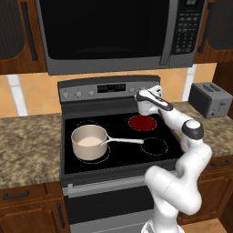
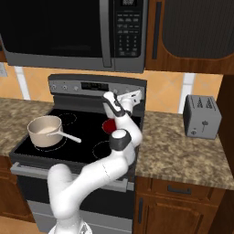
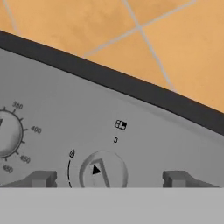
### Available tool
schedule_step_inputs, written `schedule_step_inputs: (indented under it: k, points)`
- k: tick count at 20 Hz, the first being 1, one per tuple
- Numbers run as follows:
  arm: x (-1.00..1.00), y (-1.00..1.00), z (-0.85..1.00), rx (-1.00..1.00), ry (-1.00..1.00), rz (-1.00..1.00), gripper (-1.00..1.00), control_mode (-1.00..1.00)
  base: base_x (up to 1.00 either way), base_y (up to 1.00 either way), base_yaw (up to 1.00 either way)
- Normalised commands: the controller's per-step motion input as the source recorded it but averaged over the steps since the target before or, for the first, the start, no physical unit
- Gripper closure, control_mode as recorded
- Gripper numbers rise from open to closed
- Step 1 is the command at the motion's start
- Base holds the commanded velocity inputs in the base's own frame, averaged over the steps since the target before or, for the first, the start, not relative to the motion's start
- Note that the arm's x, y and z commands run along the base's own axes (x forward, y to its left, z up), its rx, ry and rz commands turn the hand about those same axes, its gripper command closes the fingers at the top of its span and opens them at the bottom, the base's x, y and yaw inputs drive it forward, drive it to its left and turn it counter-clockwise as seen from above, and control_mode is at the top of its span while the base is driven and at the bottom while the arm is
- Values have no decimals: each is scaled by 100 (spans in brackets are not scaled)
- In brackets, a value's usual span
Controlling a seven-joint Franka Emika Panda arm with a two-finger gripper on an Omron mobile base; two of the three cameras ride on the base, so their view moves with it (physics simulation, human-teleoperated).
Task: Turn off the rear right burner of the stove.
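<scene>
The stove (image 1: 68, 166) has a black glass cooktop, and its rear right burner (image 1: 142, 122) glows solid red; the arm partly covers this burner (image 2: 109, 126) in the right base view. My gripper (image 1: 139, 94) (image 2: 122, 94) is up against the right end of the stove's back panel. In the hand view a small round knob (image 3: 103, 171) with a dark pointer sits between my fingertips (image 3: 43, 178), centred in the open gripper (image 3: 109, 178). A gap shows on each side of the knob, so neither fingertip touches it.
A saucepan (image 1: 88, 142) stands on the front left burner, handle pointing right. An oven dial (image 3: 6, 133) with temperature marks sits left of the knob. A microwave (image 1: 118, 32) hangs above the stove. A toaster (image 1: 210, 99) is on the right counter.
</scene>
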Motion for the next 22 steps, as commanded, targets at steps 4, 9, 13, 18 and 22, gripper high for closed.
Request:
schedule_step_inputs:
  k: [4, 9, 13, 18, 22]
  points:
    - [65, 0, -14, 0, 0, 0, -100, -100, 0, 0, 0]
    - [48, 0, -3, 0, 0, 0, -100, -100, 0, 0, 0]
    - [29, -1, 0, 0, 0, 1, -100, -100, 0, 0, 0]
    - [10, 0, 0, 0, 0, 1, 100, -100, 0, 0, 0]
    - [0, 0, 0, 0, 0, 0, 100, -100, 0, 0, 0]
